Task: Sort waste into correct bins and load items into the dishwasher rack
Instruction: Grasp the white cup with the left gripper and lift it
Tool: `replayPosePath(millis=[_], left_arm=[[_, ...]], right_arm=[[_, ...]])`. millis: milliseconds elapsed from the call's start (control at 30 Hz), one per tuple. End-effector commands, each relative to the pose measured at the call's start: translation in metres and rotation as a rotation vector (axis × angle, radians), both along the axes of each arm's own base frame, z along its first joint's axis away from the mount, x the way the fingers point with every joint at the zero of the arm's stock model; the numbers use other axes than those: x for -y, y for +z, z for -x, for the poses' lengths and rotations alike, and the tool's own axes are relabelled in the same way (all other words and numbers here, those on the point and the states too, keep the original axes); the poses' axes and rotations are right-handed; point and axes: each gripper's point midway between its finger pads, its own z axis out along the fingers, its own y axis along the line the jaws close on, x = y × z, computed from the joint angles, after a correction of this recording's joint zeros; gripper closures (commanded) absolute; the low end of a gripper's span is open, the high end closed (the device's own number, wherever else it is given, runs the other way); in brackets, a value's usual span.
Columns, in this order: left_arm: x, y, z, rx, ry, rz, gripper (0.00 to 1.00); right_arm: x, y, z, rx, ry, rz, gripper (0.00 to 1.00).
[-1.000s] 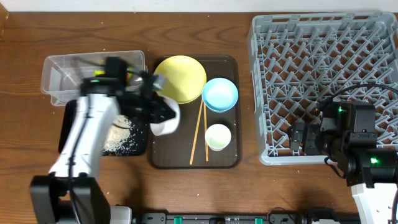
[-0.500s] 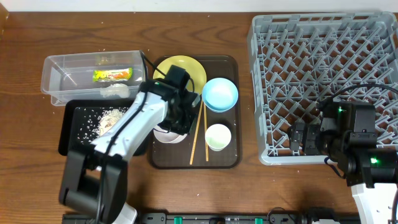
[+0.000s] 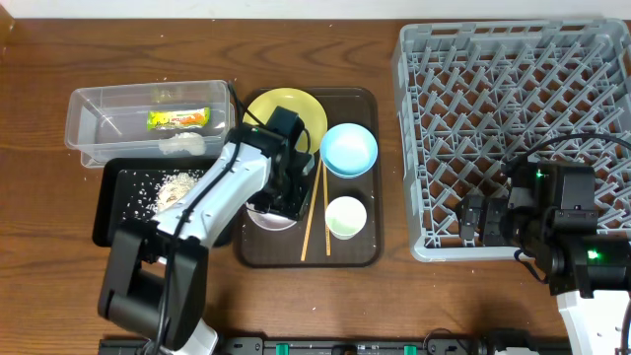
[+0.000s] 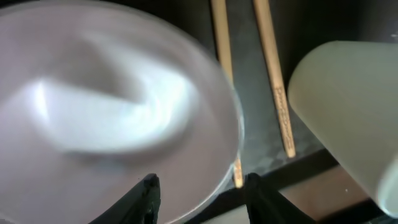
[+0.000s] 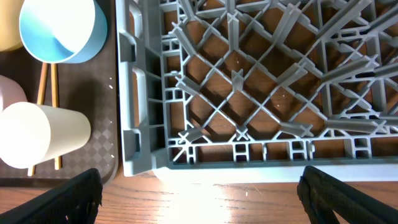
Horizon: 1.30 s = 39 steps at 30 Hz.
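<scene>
Two pincers, both empty: my left pincer (image 4: pixel 200 186), part-open, straddles the rim of the white bowl (image 4: pixel 112 112) on the brown tray (image 3: pixel 357 252), my right pincer (image 5: pixel 199 182) gapes beside the dishwasher rack (image 5: pixel 249 81); I judge the bowl just set down and released, next needing a grasp on the white-green cup.

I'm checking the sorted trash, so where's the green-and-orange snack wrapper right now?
In the overhead view, the snack wrapper lies inside the clear tub at the far left, beside the crumpled white scrap and just beyond the black tray.
</scene>
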Motion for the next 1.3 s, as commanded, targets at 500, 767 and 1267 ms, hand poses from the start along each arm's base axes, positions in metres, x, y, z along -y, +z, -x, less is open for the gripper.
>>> replayPosePath(millis=[500, 767, 1267], left_arm=[[0.038, 0.059, -0.006, 0.157, -0.041, 0.218, 0.48], [0.068, 0.043, 0.006, 0.160, -0.131, 0.220, 0.48], [0.070, -0.015, 0.013, 0.039, -0.109, 0.072, 0.80]], right_arm=[[-0.004, 0.008, -0.003, 0.022, 0.008, -0.010, 0.01], [-0.004, 0.008, -0.003, 0.021, 0.008, -0.010, 0.01], [-0.004, 0.006, 0.000, 0.009, 0.008, -0.010, 0.01]])
